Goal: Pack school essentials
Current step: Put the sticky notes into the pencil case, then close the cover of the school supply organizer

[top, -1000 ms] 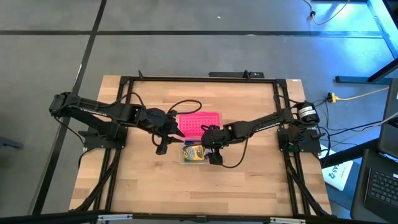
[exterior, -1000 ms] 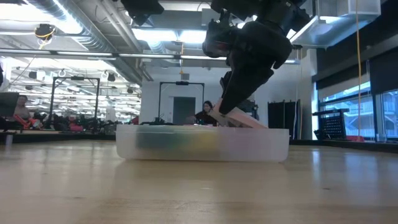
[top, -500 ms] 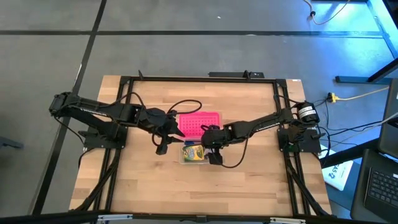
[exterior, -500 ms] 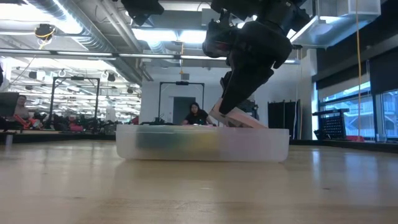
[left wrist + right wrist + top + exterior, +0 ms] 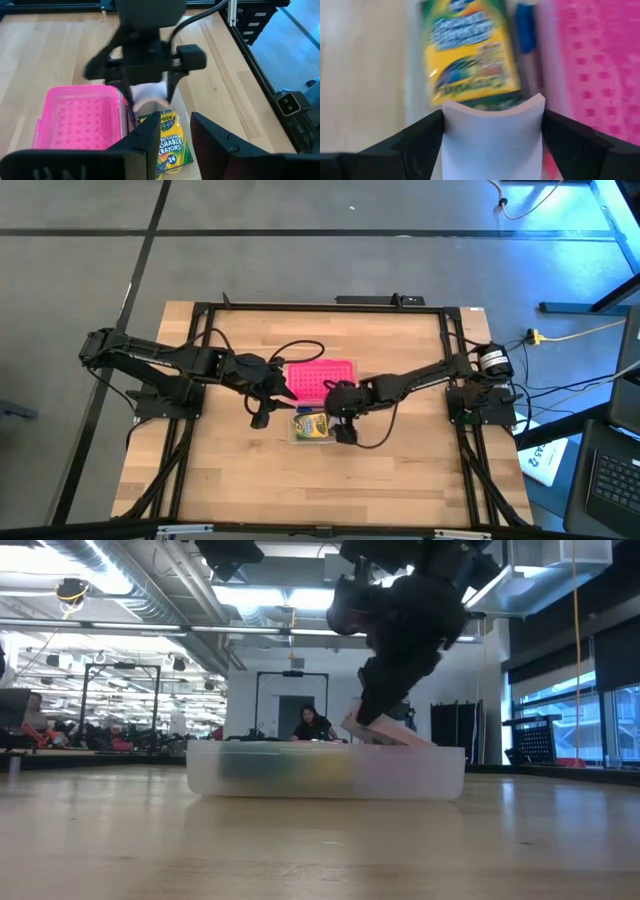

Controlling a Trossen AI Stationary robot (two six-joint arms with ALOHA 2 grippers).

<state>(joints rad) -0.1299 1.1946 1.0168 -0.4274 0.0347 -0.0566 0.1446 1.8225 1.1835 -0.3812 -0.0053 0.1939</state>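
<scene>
- Table (image 5: pixel 400 470): I work near its middle, where both arms can reach the same spot; that is why all the items sit there.
- Pink dotted lid (image 5: pixel 322 378): lies flat on the far side of the box, just beside it. My reading: parked there so the box stays open for loading.
- Clear box (image 5: pixel 325 772): sits open on the table. The low view shows its frosted wall with coloured contents dimly behind it.
- Left gripper (image 5: pixel 262 416): waits just to the left of the box, fingers apart and holding nothing. I judge it is standing by, clear of the drop zone.
- Right gripper (image 5: pixel 365 720): over the right end of the box, fingers clamped on the pale pink pad (image 5: pixel 491 137). The pad bows between the fingers in the right wrist view, so the squeeze is firm. It tilts down over the rim, one edge at or just inside the box; I cannot tell whether it touches the contents.
- Crayon box (image 5: pixel 169 142): lies flat inside the clear box, label up, leaving room beside it for the pad.
- Blue pen (image 5: pixel 522 27): lies alongside the crayon box on the lid side. Scissors and eraser I cannot make out.
</scene>
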